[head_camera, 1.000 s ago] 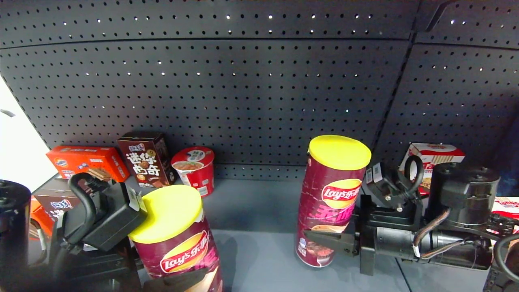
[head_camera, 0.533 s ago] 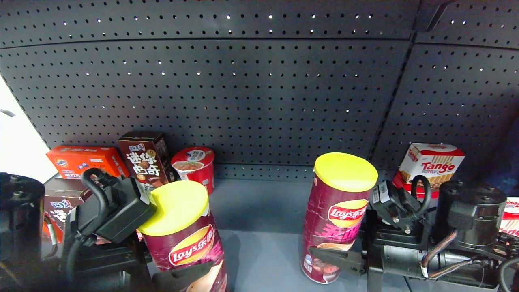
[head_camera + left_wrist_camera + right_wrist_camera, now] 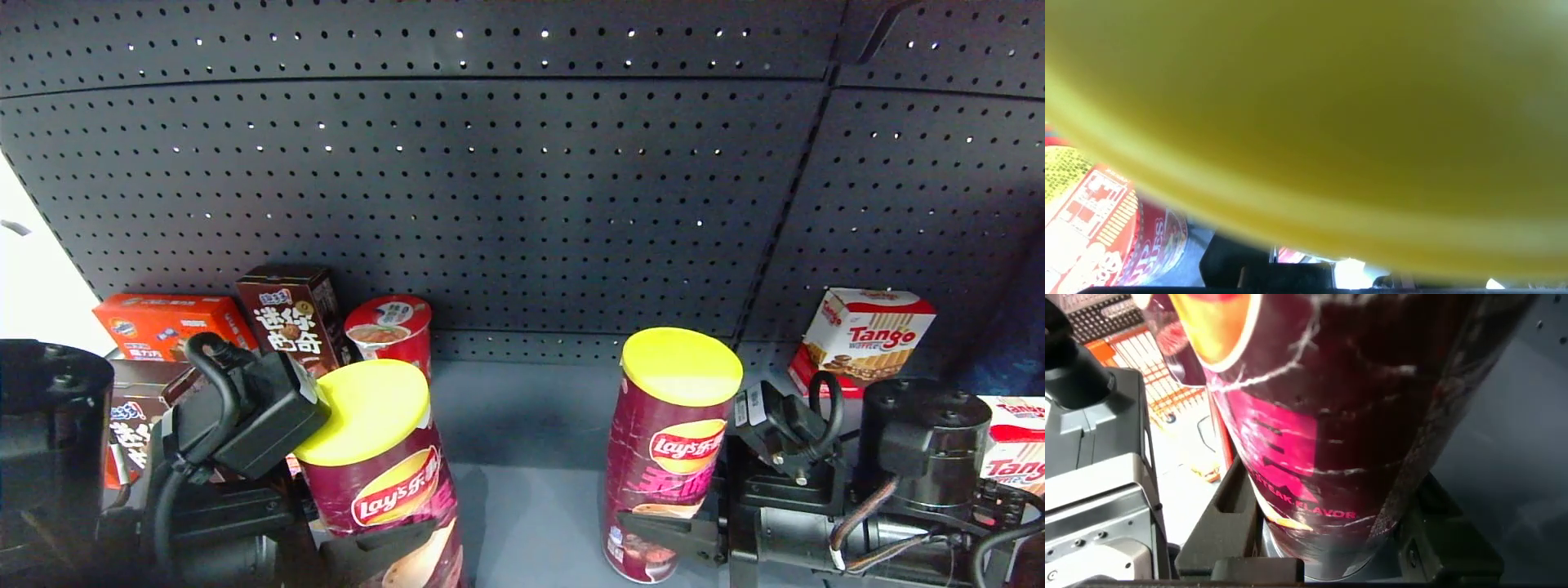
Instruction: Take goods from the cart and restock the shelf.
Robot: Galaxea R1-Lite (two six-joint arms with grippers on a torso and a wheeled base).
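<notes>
Dropping lower on the right: the right tool (image 3: 653, 524) has brought its tall maroon cardboard tube with a yellow plastic lid, the right crisp tube (image 3: 673, 441), down and toward the front edge of the grey metal shelf (image 3: 522, 425). That has uncovered the white-and-red cardboard wafer box (image 3: 865, 335) by the back panel at the right end. Over on the left, the left tool (image 3: 392, 541) has carried a matching maroon, yellow-lidded tube, the left crisp tube (image 3: 384, 482), a touch inward toward the shelf's middle.

Both tubes stand upright near the front edge, well apart. The right tool is clamped on the right crisp tube low on its body; the right wrist view has the maroon wall (image 3: 1355, 416) seated between the dark fingers (image 3: 1229, 510). Whether its base touches the shelf, I cannot tell. The left tool grips the left crisp tube low down too, one dark finger (image 3: 384, 545) lying across its front. At the back left corner sit an orange flat box (image 3: 167, 322), a brown upright box (image 3: 294, 314) and a red noodle cup (image 3: 392, 327).
</notes>
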